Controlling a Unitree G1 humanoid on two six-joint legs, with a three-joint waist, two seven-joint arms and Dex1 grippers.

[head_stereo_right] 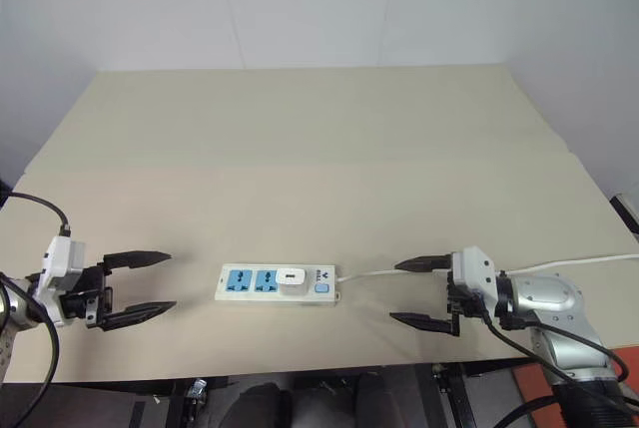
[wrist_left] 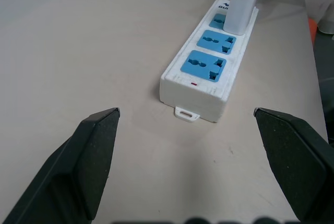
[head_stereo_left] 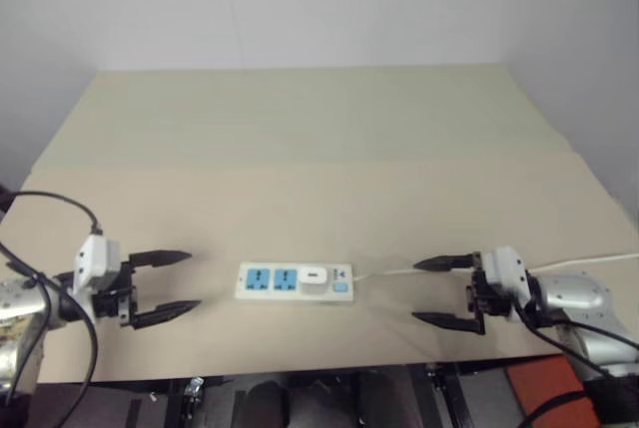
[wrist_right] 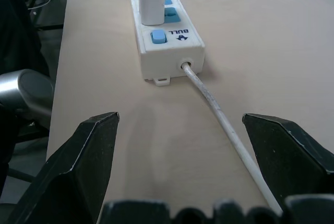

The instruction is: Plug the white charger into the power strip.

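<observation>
Both pairs of black fingers stand spread wide and hold nothing: the left gripper (head_stereo_left: pixel 175 283) hovers off one end of the power strip (head_stereo_left: pixel 262 293), the right gripper (head_stereo_left: pixel 439 291) off the other, each well apart from it and pointing inward toward it.

Between them the strip lies flat on the beige table (head_stereo_left: pixel 300 149), near its front edge. The white charger (head_stereo_left: pixel 313 276) stands upright in the socket next to the small blue switch (head_stereo_left: pixel 340 287); from the left wrist view it looks pushed fully home, its base flush with the strip's face. The two remaining blue sockets (wrist_left: pixel 210 54) are bare.

By that showing, the plugging seems done and the arms are clear of the work. If anything remains, it is only a check that the charger sits firmly; that would call for a light press straight down on its top while the other gripper steadies the strip.

A thin white cord (wrist_right: pixel 219 114) runs from the switch end toward the right gripper, passing under its fingers; it could snag a low move there.
</observation>
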